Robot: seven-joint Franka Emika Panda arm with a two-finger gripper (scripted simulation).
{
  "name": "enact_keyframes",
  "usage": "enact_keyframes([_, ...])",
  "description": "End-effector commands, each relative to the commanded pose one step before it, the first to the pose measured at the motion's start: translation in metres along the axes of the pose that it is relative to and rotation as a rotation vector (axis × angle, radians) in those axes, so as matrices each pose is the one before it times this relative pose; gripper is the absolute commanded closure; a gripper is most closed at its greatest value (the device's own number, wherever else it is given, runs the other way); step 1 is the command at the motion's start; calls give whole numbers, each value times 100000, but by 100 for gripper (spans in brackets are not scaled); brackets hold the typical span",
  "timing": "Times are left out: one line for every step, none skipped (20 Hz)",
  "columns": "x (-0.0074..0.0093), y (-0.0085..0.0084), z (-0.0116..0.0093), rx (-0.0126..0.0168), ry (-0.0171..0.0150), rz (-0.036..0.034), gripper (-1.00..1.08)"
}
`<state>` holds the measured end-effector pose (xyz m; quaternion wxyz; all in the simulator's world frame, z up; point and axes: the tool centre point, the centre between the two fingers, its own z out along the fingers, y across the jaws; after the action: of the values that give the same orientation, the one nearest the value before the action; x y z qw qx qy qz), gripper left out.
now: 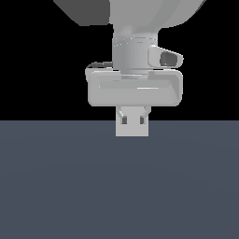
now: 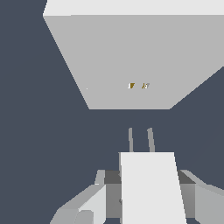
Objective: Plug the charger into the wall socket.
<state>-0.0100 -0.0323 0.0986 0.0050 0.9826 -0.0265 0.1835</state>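
In the wrist view my gripper (image 2: 148,192) is shut on the charger (image 2: 151,188), an off-white block held between the two fingers (image 2: 101,194). Its two thin grey prongs (image 2: 151,140) point at the wall socket (image 2: 131,57), a light-grey square plate with two tiny yellowish-brown holes (image 2: 138,85). The prong tips are short of the plate and do not touch it. They roughly line up with the holes. In the exterior view the gripper (image 1: 133,122) hangs at the centre over a pale square shape (image 1: 132,130). I cannot tell there whether that shape is the charger or the plate.
A flat dark blue-grey floor (image 1: 56,186) spreads below and around the gripper and the plate. The arm's wide hand body (image 1: 134,87) and wrist camera (image 1: 168,58) fill the upper centre of the exterior view. The background is black.
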Motion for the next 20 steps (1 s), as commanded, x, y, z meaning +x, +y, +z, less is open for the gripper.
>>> enact_keyframes([195, 171, -66, 240, -66, -526, 108])
enact_keyframes([38, 43, -10, 39, -17, -88, 108])
enact_keyframes([23, 31, -7, 19, -9, -44, 108])
enact_keyframes([8, 20, -4, 0, 0, 0, 108])
enact_keyframes([0, 0, 0, 0, 0, 0, 108])
enact_keyframes([0, 0, 0, 0, 0, 0, 108])
enact_keyframes([0, 0, 0, 0, 0, 0, 108])
enact_keyframes([-18, -1, 10, -21, -14, 42, 108])
enact_keyframes([18, -1, 7, 0, 0, 0, 108])
enact_keyframes([56, -4, 21, 0, 0, 0, 108])
enact_keyframes([94, -5, 35, 0, 0, 0, 108])
enact_keyframes([130, 13, 54, 30, -8, 38, 108])
enact_keyframes([169, -6, 63, 0, 0, 0, 108])
enact_keyframes([206, -6, 77, 0, 0, 0, 108])
enact_keyframes([242, 5, 97, 41, -8, 26, 108])
enact_keyframes([280, -4, 106, 0, 0, 0, 108])
enact_keyframes([316, -3, 120, 0, 0, 0, 108])
enact_keyframes([351, -3, 134, 0, 0, 0, 108])
enact_keyframes([386, -2, 147, 0, 0, 0, 108])
enact_keyframes([405, -1, 155, 0, 0, 0, 108])
